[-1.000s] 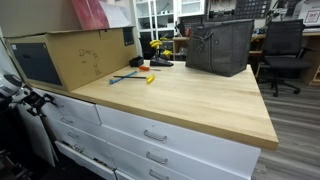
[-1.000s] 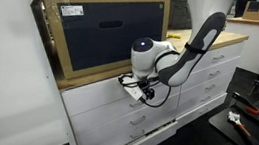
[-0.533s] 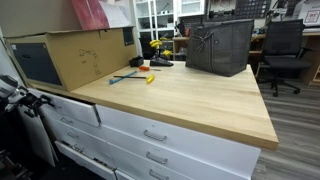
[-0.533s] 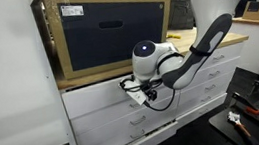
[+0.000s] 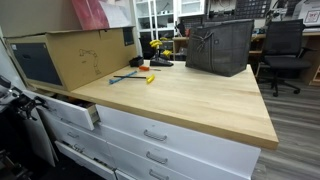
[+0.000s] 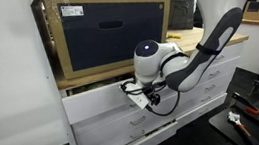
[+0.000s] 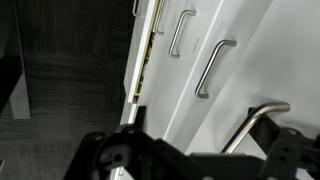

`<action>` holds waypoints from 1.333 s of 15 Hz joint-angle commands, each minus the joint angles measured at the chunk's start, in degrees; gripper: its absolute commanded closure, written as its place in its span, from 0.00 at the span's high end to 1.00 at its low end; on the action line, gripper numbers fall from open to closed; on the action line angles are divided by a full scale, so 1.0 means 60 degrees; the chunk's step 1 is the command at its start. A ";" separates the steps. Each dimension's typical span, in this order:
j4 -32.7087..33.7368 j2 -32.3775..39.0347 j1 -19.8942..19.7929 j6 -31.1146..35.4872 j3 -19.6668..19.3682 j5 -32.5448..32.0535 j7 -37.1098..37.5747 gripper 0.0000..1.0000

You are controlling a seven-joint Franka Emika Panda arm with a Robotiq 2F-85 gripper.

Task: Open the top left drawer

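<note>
Top left drawer [image 5: 73, 111] stands partly out of the cabinet, at the left end of the top row under the wooden countertop [image 5: 190, 95]. Its front sits forward of the neighbouring wide drawer [image 5: 165, 133]. In the opposite exterior view a dark gap shows between the drawer front [image 6: 100, 115] and the counter edge above it. The opening looks well begun but, by my judgement, not finished: more of the box could slide out before anyone would call it fully open.

The gripper [image 6: 136, 95] is at the drawer's front, right where the handle should be. In the wrist view only its dark, blurred finger bodies fill the bottom edge, with 1 silver bow handle [image 7: 256, 124] running down toward them. The jaws are open, not clamped on it, at most hooked behind it.

Materials are plain: flat, smooth white drawer fronts and thin bent-rod metal handles [image 7: 214, 68] with a satin shine. The counter is pale butcher-block with a fine lengthwise grain. A brown cardboard box [image 5: 85, 52] — matt, square-edged — sits on the counter above the drawer.
</note>
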 commanded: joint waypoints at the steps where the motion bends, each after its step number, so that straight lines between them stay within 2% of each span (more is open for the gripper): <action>1: -0.0731 -0.0588 -0.0135 0.0301 0.1394 0.0738 0.0102 1.00; 3: -0.0897 -0.0771 -0.0103 0.0007 0.1595 0.0837 0.0391 1.00; 4: -0.0940 -0.0811 0.0179 -0.0226 0.1412 0.0885 0.0507 1.00; 6: -0.0818 -0.0633 0.1853 -0.0989 -0.0137 0.1231 0.0618 1.00; 9: -0.0894 -0.0466 0.2924 -0.1205 -0.1017 0.1909 0.0328 1.00; 11: -0.0990 -0.0373 0.4014 -0.1441 -0.1808 0.2279 0.0167 1.00; 12: -0.0914 -0.0069 0.4943 -0.1769 -0.2572 0.2374 0.0105 1.00; 16: -0.0552 0.0741 0.7151 -0.2906 -0.4459 0.1954 -0.0089 1.00; 18: -0.0522 0.0913 0.7712 -0.2997 -0.4990 0.1877 -0.0119 1.00; 20: -0.0481 0.1014 0.7998 -0.2980 -0.5280 0.1754 -0.0129 1.00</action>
